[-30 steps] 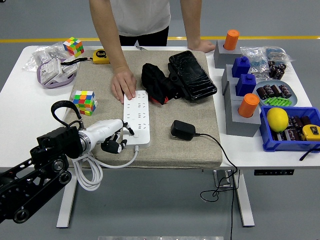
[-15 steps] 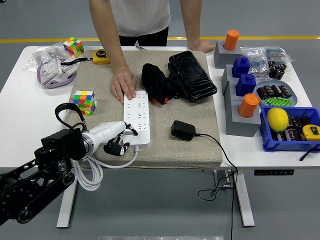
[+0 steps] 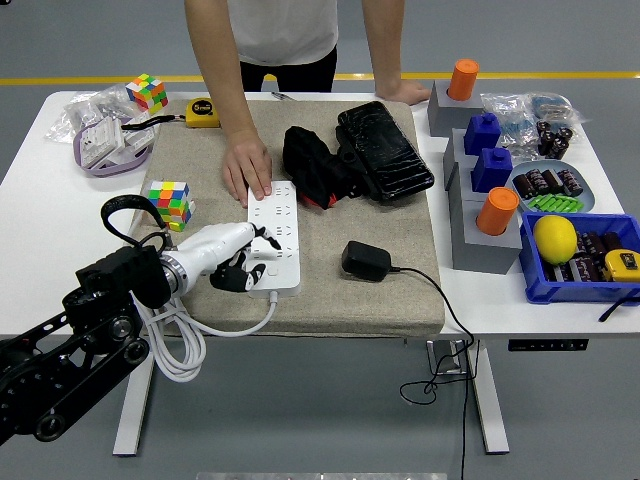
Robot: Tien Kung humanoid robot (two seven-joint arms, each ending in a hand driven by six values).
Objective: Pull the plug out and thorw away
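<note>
Plug (image 3: pixel 365 260) lies unplugged on the mat (image 3: pixel 330 310) near the tabletop's front edge, while the left hand (image 3: pixel 232 260) curls empty-fingered against the power strip (image 3: pixel 275 235).

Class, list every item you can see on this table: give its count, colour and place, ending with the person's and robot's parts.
Power strip: 1, white, mat's left.
Plug adapter: 1, black, mat's front right.
Mat: 1, beige, table centre.
Black bags: 2, mat's far side.
Puzzle cubes: 2, multicoloured, left.
Tape measures: 2, yellow, one far left, one in blue bin.
Lemon: 1, yellow, blue bin, right.
Person's hands: 2, one pressing strip's far end, one on table's far edge.
Left hand: 1, white, at strip's near end.
</note>
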